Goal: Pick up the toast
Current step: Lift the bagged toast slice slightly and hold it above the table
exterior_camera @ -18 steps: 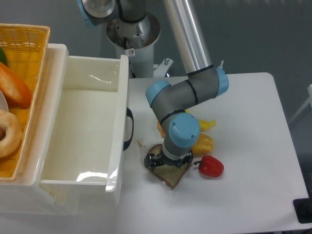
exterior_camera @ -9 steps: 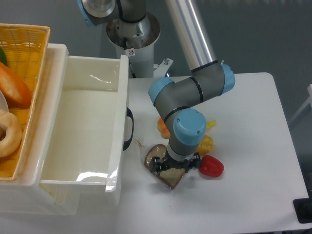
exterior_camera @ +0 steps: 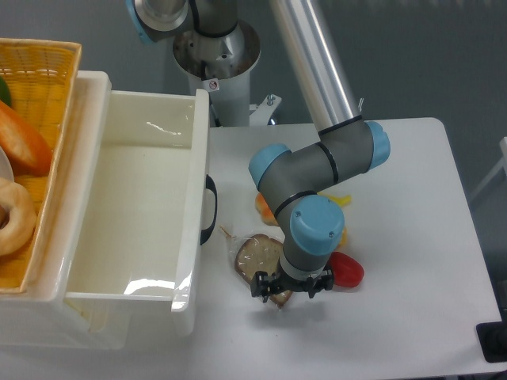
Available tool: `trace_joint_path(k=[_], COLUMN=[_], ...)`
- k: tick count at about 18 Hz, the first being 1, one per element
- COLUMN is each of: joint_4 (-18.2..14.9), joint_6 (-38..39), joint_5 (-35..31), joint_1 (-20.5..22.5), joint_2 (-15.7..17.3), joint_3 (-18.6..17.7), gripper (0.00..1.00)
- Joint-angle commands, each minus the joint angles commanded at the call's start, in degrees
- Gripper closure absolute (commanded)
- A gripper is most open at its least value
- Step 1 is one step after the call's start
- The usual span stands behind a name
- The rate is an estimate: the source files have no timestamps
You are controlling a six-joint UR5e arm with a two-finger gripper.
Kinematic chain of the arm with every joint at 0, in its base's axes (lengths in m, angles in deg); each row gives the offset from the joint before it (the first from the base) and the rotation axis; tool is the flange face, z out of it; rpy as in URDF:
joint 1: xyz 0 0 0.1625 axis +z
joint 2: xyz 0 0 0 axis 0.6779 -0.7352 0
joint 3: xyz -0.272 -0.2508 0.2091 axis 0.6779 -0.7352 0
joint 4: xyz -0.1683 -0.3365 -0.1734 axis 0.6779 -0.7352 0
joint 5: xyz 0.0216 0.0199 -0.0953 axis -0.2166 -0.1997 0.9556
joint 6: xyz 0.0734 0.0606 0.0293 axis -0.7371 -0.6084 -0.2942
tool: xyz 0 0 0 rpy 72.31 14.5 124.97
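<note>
The toast (exterior_camera: 257, 256), a brown slice in clear shiny wrap, lies flat on the white table just right of the bin's black handle. My gripper (exterior_camera: 288, 288) points straight down over the toast's front-right tip. Its two dark fingers (exterior_camera: 259, 290) stand apart, one on each side of that tip, so it is open and grips nothing. The wrist hides the toast's right edge. The toast rests on the table.
A big white bin (exterior_camera: 192, 198) with a black handle (exterior_camera: 209, 210) stands at the left. Beside it is a wicker basket (exterior_camera: 47, 71) holding a bread loaf (exterior_camera: 22, 138). A red pepper (exterior_camera: 348, 269) and a yellow pepper (exterior_camera: 342, 234) lie right of the toast, and an orange piece behind it.
My gripper has moved toward the front right, from over the toast's middle to its front tip, uncovering most of the slice. The fingers stay apart. The toast has not moved.
</note>
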State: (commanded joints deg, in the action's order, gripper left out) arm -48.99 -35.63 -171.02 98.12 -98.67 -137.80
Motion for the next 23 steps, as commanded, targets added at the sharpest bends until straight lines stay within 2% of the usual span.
trace_joint_path(k=[23], joint_4=[0.0], joint_6=[0.09], joint_5=[0.18], joint_1=[-0.26], joint_2=[-1.59], joint_3=[-0.09], gripper=[0.0])
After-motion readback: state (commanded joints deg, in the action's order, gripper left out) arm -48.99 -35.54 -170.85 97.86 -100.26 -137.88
